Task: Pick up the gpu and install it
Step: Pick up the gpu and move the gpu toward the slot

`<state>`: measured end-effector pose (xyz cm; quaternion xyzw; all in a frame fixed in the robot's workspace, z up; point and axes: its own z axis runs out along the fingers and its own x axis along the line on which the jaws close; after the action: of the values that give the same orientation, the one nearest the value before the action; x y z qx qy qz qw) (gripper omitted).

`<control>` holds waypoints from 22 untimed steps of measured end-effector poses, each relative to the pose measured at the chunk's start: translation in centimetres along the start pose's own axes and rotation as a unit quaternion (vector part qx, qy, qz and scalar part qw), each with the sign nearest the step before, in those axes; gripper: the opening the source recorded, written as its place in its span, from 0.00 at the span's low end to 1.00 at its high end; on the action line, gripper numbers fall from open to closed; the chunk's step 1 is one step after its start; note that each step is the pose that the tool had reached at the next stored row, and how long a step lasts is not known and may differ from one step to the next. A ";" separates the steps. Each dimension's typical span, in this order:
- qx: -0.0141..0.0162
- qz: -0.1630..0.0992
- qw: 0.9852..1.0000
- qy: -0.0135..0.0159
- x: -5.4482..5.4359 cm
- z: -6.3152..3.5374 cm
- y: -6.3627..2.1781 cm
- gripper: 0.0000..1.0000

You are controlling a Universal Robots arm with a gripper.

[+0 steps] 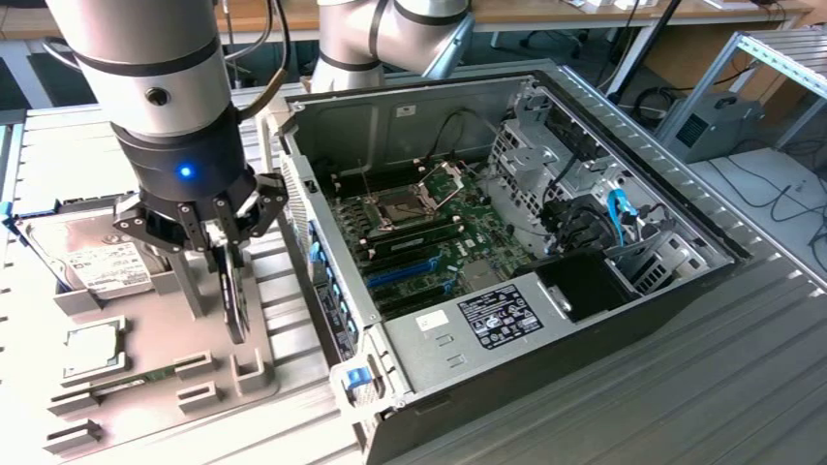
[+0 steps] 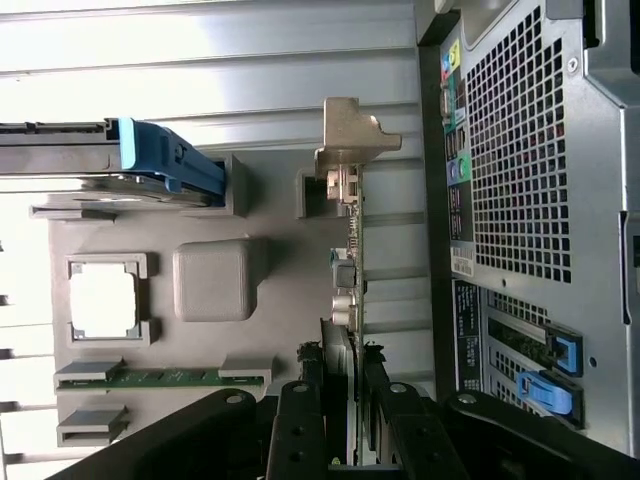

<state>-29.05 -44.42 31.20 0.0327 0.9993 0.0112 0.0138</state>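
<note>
Step in hand, as judged: gripper [image 1: 228, 256] taking gpu [image 1: 235, 295] from grey tray [image 1: 155, 339]. Doing it well means pulling straight up, holding card vertical, no twisting, silver bracket [image 2: 355, 140] not snagging holder block.

Fingers [image 2: 300, 420] standing partway closed, clamping both faces of card at end away from bracket.

Gpu standing on edge at tray's edge nearest pc case [image 1: 698, 291]. Can't tell if it's clear of slot.

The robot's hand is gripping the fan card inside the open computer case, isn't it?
Not quite. The hand grips the gpu over the grey tray beside the computer case, not inside it, as the exterior view shows.
</note>
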 end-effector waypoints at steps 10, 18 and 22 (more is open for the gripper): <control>0.000 -0.002 1.000 0.000 -0.1 -0.88 0.03 0.26; 0.000 -0.002 1.000 0.000 -0.2 -1.79 0.05 0.26; 0.000 -0.002 1.000 0.000 -0.3 -2.23 0.07 0.26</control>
<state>-28.83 -44.42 33.44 0.0309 0.9994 0.0112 0.0138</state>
